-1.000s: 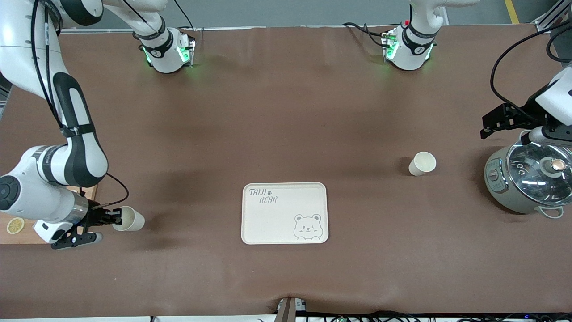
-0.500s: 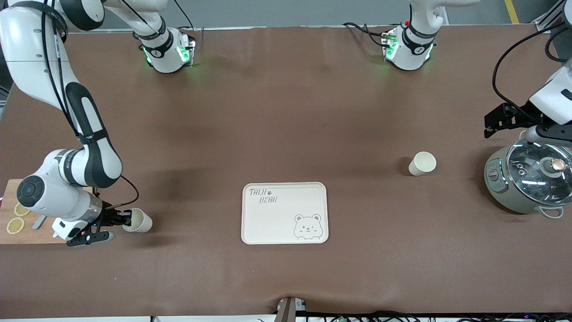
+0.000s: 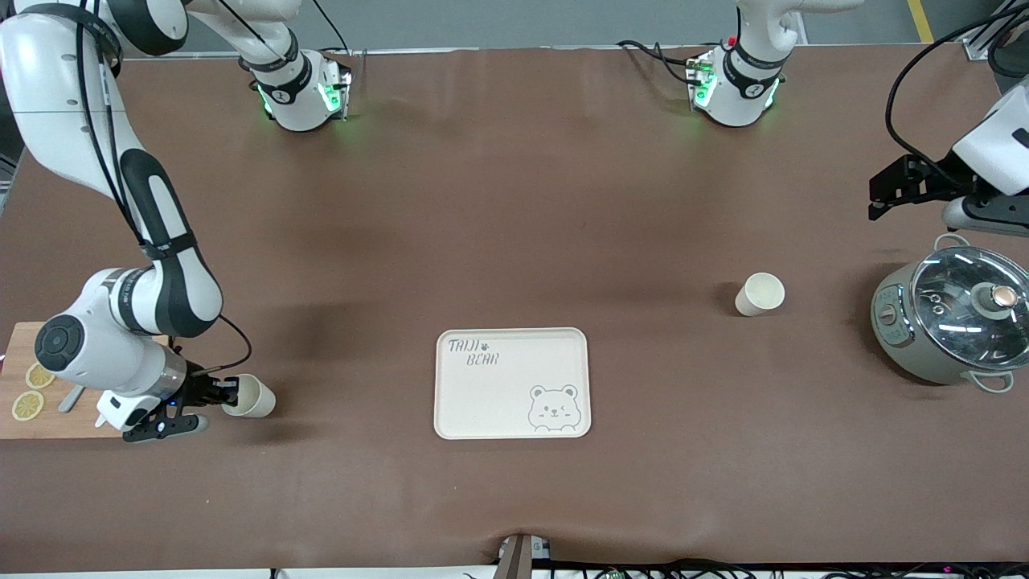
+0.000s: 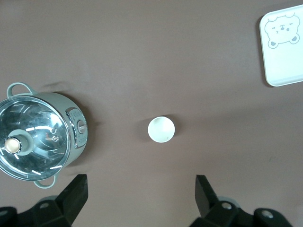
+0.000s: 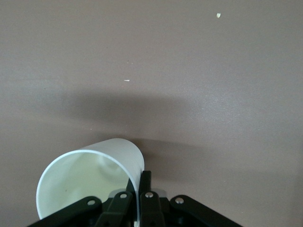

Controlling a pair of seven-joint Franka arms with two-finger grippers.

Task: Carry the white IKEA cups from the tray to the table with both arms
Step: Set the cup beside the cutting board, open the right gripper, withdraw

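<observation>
One white cup [image 3: 251, 397] stands upright on the table at the right arm's end, between the cutting board and the bear-printed tray [image 3: 512, 383]. My right gripper [image 3: 229, 394] is shut on its rim wall; in the right wrist view one finger is inside the cup [image 5: 90, 184] and one outside, with the gripper [image 5: 138, 189] pinching the wall. The second cup [image 3: 760, 293] stands upright between the tray and the pot. My left gripper [image 3: 884, 193] is open and empty, high above the table near the pot; that cup [image 4: 161, 129] shows below the gripper [image 4: 140, 189].
A grey pot with a glass lid [image 3: 953, 322] stands at the left arm's end. A wooden cutting board [image 3: 32, 426] with lemon slices lies at the right arm's end, under the right wrist. Both arm bases [image 3: 301, 88] stand along the table edge farthest from the front camera.
The right arm has lowered its cup onto the table. The left gripper has drawn away from the pot toward the bases. The free cup has not moved.
</observation>
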